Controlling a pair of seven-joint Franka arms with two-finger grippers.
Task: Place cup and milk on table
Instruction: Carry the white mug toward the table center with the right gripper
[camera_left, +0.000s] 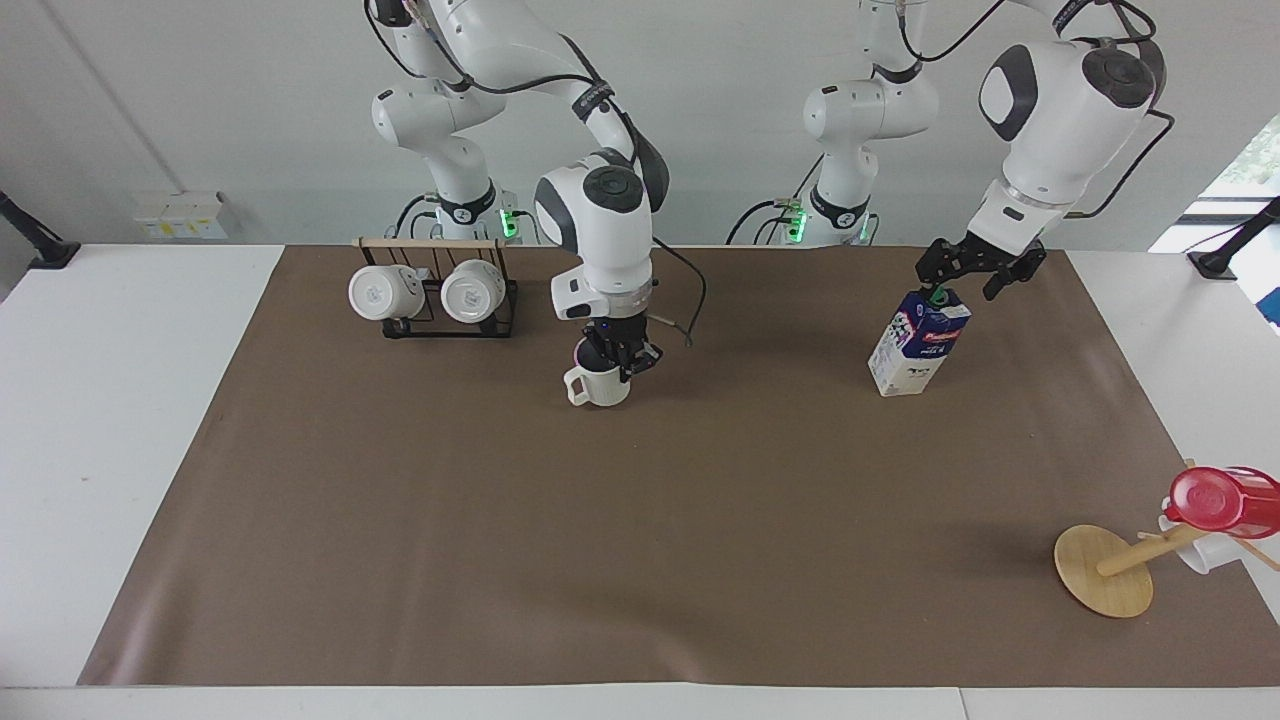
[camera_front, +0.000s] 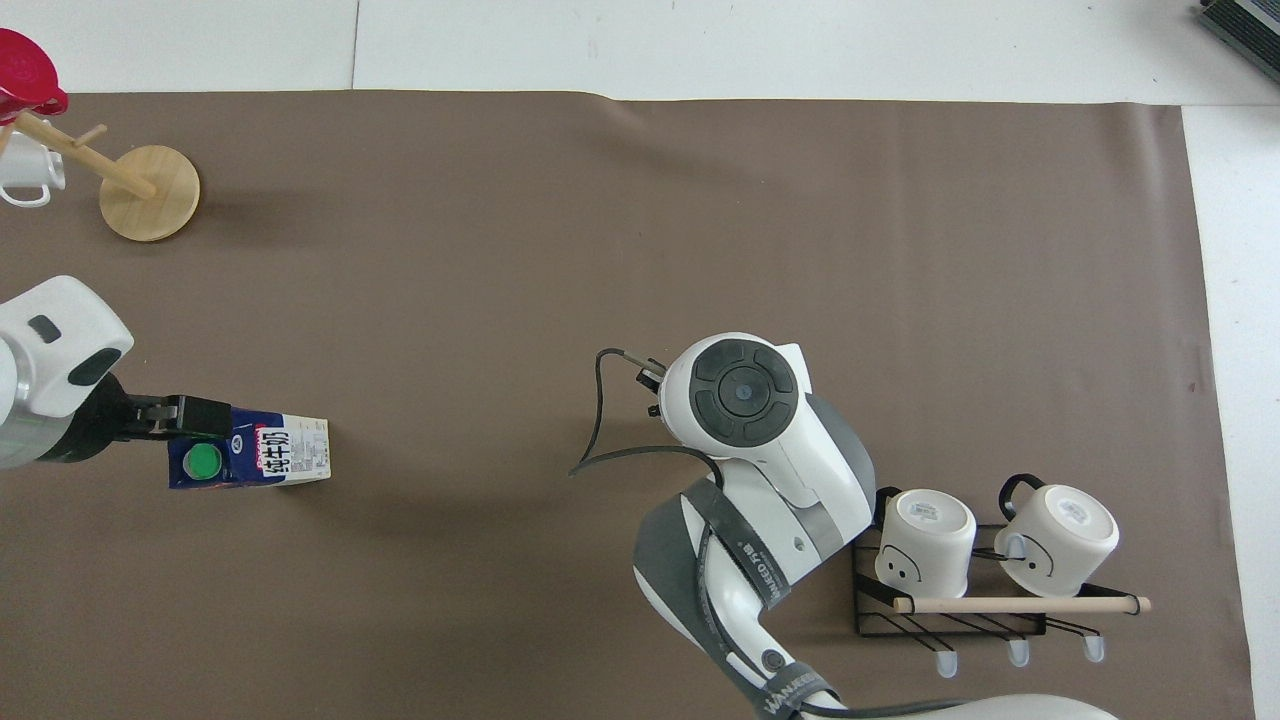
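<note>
Right gripper (camera_left: 621, 362) points straight down, wrist vertical, jaws clamped on the cup (camera_left: 600, 385) rim. Left gripper (camera_left: 968, 275) angled down over the milk (camera_left: 918, 342), jaws spread wide around its cap.
</note>
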